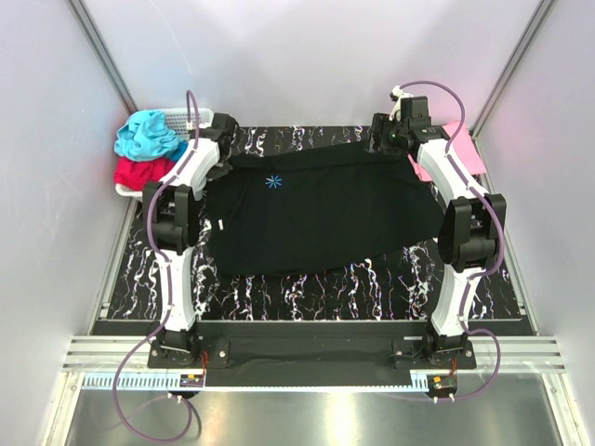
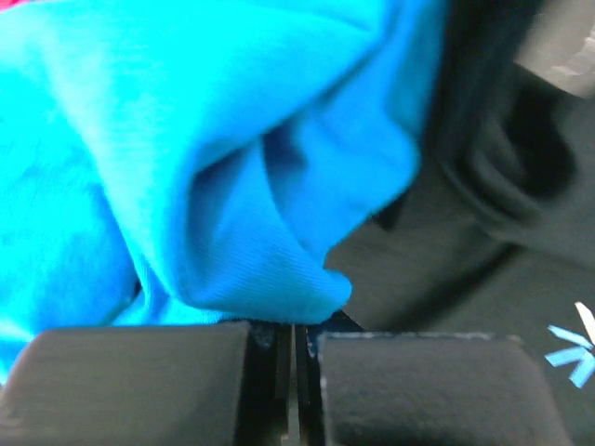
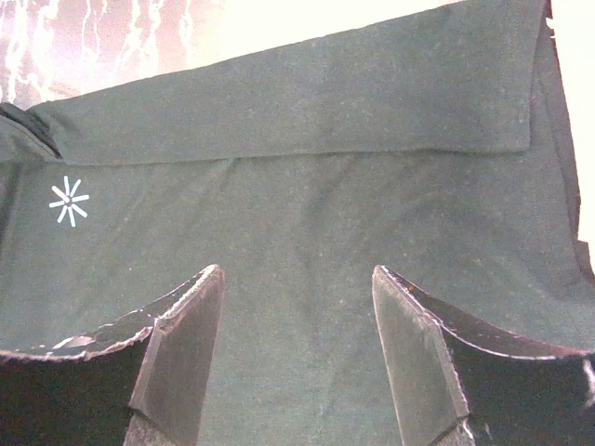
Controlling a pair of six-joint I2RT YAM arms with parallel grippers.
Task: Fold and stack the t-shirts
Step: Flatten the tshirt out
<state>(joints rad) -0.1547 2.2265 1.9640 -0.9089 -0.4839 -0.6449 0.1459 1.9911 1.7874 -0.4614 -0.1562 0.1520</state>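
Where the marbled black table (image 1: 307,279) is covered, the large black t-shirt (image 1: 316,218) lies spread flat across its middle. It runs from about nine o'clock to three o'clock in the overhead view. One mark on it is a small light-blue starburst mark (image 1: 273,182), set toward eleven o'clock from the shirt's centre. It is a ring of short rays with no letters. The right wrist view shows the same mark in white (image 3: 69,201) at about ten o'clock. There, a strip along the shirt's far edge lies doubled over.

The left gripper (image 1: 221,135) sits at the shirt's ten o'clock corner, beside the white lattice basket (image 1: 200,116). Its fingers (image 2: 139,372) are pressed together. Whether they pinch any cloth cannot be told. Close to its camera, the teal t-shirt (image 2: 186,167) bulges at twelve o'clock and black cloth lies at three o'clock.

The right gripper (image 3: 297,271) hangs over the shirt's one o'clock corner with its fingers spread wide and nothing between them.

At ten o'clock on the table the teal t-shirt (image 1: 149,135) is heaped above the red t-shirt (image 1: 144,173). The pink t-shirt (image 1: 465,149) lies at two o'clock. A small white label (image 1: 217,224) on the black t-shirt is too small to read.
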